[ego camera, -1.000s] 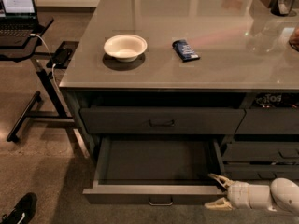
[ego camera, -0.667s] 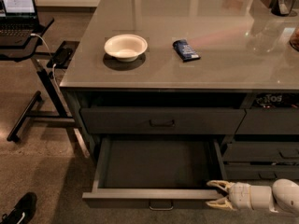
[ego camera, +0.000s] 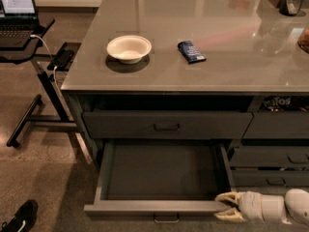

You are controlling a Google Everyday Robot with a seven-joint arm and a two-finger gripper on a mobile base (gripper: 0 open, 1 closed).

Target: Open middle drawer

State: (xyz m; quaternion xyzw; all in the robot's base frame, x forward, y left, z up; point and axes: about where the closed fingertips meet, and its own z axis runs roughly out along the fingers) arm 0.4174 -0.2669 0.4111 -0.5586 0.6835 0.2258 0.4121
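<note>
The middle drawer point(ego camera: 159, 207) is pulled far out below the closed upper drawer point(ego camera: 166, 125). Its shallow dark-grey tray point(ego camera: 164, 170) shows nothing in it, and its small bar handle point(ego camera: 166, 219) sits at the centre of the front, at the bottom edge of the view. My gripper point(ego camera: 226, 207) comes in from the lower right, at the right end of the drawer front. Its pale fingers point(ego camera: 227, 196) are closed on the panel. One lies just inside the front panel and the other just outside it.
On the grey countertop point(ego camera: 231, 76) are a white bowl point(ego camera: 129, 48) and a blue packet point(ego camera: 191, 51). Narrower drawers point(ego camera: 270, 156) stack at the right. A laptop stand point(ego camera: 38, 66) is at the left. A black shoe point(ego camera: 19, 217) is on the floor at the lower left.
The middle drawer has slid further out toward the camera, and my gripper has moved the same way at its right front corner.
</note>
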